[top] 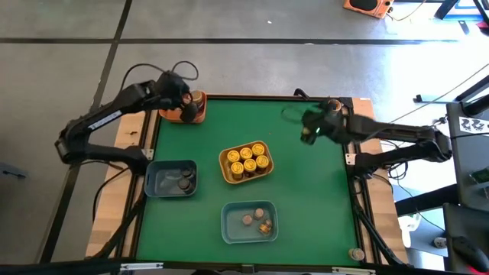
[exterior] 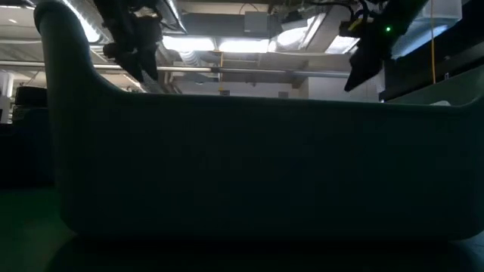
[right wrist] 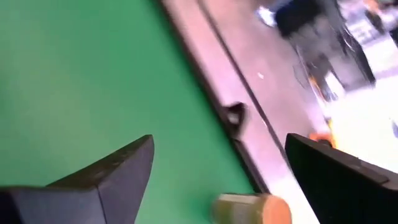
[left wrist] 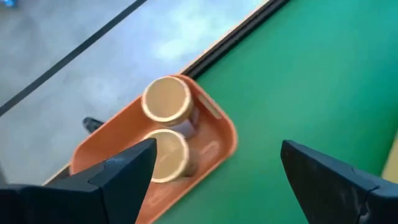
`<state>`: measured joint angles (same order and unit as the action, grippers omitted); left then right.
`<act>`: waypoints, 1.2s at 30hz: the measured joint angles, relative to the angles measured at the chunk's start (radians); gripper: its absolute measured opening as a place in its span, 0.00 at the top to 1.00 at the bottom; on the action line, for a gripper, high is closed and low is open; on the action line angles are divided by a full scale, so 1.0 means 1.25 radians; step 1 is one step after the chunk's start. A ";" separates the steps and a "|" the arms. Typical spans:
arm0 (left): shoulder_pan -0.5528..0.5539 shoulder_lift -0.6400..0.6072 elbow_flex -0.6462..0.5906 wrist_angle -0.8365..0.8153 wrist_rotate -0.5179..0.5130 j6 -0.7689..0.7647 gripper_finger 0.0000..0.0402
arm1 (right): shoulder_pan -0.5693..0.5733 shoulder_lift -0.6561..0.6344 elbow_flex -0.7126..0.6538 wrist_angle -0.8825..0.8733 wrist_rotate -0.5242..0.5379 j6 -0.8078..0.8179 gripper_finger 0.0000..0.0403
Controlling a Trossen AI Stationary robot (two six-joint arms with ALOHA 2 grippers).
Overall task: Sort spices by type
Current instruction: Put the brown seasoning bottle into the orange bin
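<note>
Left gripper (left wrist: 214, 171), jaws wide and empty, above tan-lidded spice jars (left wrist: 166, 99) in the orange tray (left wrist: 217, 118); right gripper (right wrist: 217, 171) likewise open and empty, but over the right side of the green table. Jars: probably light, rigid, smooth; grasp around the body.

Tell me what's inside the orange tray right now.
The orange tray holds two jars with tan lids, standing upright side by side. The open left gripper hovers above it, holding nothing. Its finger covers part of the tray floor, so anything there is hidden.

— What sort of place is this?
— A robotics lab or workshop: bare concrete floor (top: 229, 23), exposed ceiling ducts (exterior: 227, 57) under strip lights, loose cables (top: 451, 107), and a green-topped counter (top: 306, 191) on a wooden frame.
</note>
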<state>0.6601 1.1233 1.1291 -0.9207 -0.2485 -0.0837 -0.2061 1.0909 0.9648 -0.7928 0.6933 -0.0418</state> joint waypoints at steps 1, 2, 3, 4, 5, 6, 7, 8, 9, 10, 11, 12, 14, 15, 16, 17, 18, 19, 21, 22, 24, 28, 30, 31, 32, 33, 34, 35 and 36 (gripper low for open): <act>-0.012 -0.015 -0.012 0.006 0.000 -0.010 0.15 | -0.030 -0.014 0.005 0.000 0.000 0.014 0.11; -0.024 -0.026 -0.023 0.011 0.000 -0.016 0.15 | -0.062 -0.025 0.009 -0.003 -0.004 0.031 0.11; -0.036 -0.037 -0.036 0.019 -0.001 -0.020 0.15 | -0.093 -0.035 0.013 -0.003 -0.010 0.051 0.11; -0.047 -0.047 -0.049 0.032 0.000 -0.021 0.15 | -0.123 -0.043 0.014 -0.003 -0.017 0.072 0.11; -0.056 -0.056 -0.063 0.044 0.000 -0.021 0.15 | -0.152 -0.048 0.014 -0.004 -0.024 0.089 0.11; -0.064 -0.063 -0.076 0.056 0.000 -0.022 0.15 | -0.182 -0.050 0.014 -0.004 -0.026 0.094 0.11; -0.070 -0.068 -0.087 0.067 0.000 -0.022 0.15 | -0.209 -0.050 0.014 -0.004 -0.026 0.098 0.11; -0.076 -0.069 -0.096 0.074 0.000 -0.022 0.15 | -0.235 -0.047 0.014 -0.005 -0.026 0.101 0.11; -0.082 -0.070 -0.105 0.078 -0.001 -0.024 0.15 | -0.260 -0.041 0.014 -0.008 -0.026 0.108 0.11; -0.087 -0.069 -0.112 0.079 -0.002 -0.025 0.15 | -0.282 -0.032 0.014 -0.009 -0.026 0.117 0.11; -0.093 -0.069 -0.117 0.077 -0.001 -0.026 0.15 | -0.306 -0.023 0.014 -0.009 -0.027 0.130 0.11; -0.097 -0.070 -0.121 0.079 -0.001 -0.025 0.15 | -0.334 -0.011 0.014 -0.006 -0.028 0.142 0.11; -0.102 -0.070 -0.124 0.080 -0.001 -0.021 0.15 | -0.393 0.012 0.014 -0.003 -0.054 0.157 0.11; -0.107 -0.070 -0.124 0.079 -0.001 -0.021 0.15 | -0.424 0.025 0.014 -0.011 -0.088 0.157 0.11; -0.110 -0.070 -0.124 0.077 -0.002 -0.021 0.15 | -0.451 0.038 0.014 -0.022 -0.129 0.160 0.11; -0.114 -0.071 -0.124 0.074 -0.002 -0.021 0.15 | -0.477 0.053 0.014 -0.027 -0.159 0.167 0.11; -0.117 -0.071 -0.124 0.075 -0.002 -0.022 0.15 | -0.501 0.068 0.014 -0.029 -0.183 0.175 0.11; -0.121 -0.071 -0.124 0.076 -0.002 -0.025 0.15 | -0.521 0.084 0.014 -0.028 -0.193 0.176 0.11; -0.131 -0.071 -0.124 0.076 -0.002 -0.024 0.15 | -0.548 0.114 0.014 -0.024 -0.197 0.177 0.11; -0.136 -0.071 -0.124 0.076 -0.002 -0.023 0.15 | -0.551 0.125 0.014 -0.016 -0.212 0.177 0.11; -0.144 -0.071 -0.124 0.076 -0.002 -0.021 0.15 | -0.551 0.144 0.016 -0.002 -0.230 0.180 0.11; -0.157 -0.071 -0.124 0.076 -0.002 -0.020 0.15 | -0.553 0.167 0.015 -0.027 -0.192 0.218 0.13; -0.162 -0.071 -0.124 0.076 -0.002 -0.021 0.15 | -0.555 0.177 0.016 -0.025 -0.168 0.229 0.15; -0.163 -0.071 -0.124 0.076 -0.002 -0.021 0.15 | -0.555 0.183 0.016 -0.026 -0.159 0.241 0.15; -0.163 -0.071 -0.124 0.076 -0.002 -0.020 0.15 | -0.553 0.189 0.016 -0.026 -0.153 0.246 0.16; -0.163 -0.071 -0.124 0.076 -0.002 -0.021 0.15 | -0.552 0.196 0.016 -0.027 -0.144 0.250 0.17; -0.163 -0.071 -0.124 0.076 -0.002 -0.021 0.15 | -0.551 0.203 0.016 -0.028 -0.134 0.256 0.18; -0.164 -0.071 -0.124 0.076 -0.002 -0.021 0.15 | -0.550 0.211 0.016 -0.031 -0.121 0.259 0.18; -0.164 -0.071 -0.124 0.076 -0.002 -0.021 0.15 | -0.544 0.221 0.016 -0.036 -0.105 0.262 0.19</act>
<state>0.4553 1.0344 0.9745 -0.8261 -0.2504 -0.1103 -0.8865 1.3666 0.9847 -0.8380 0.5617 0.2860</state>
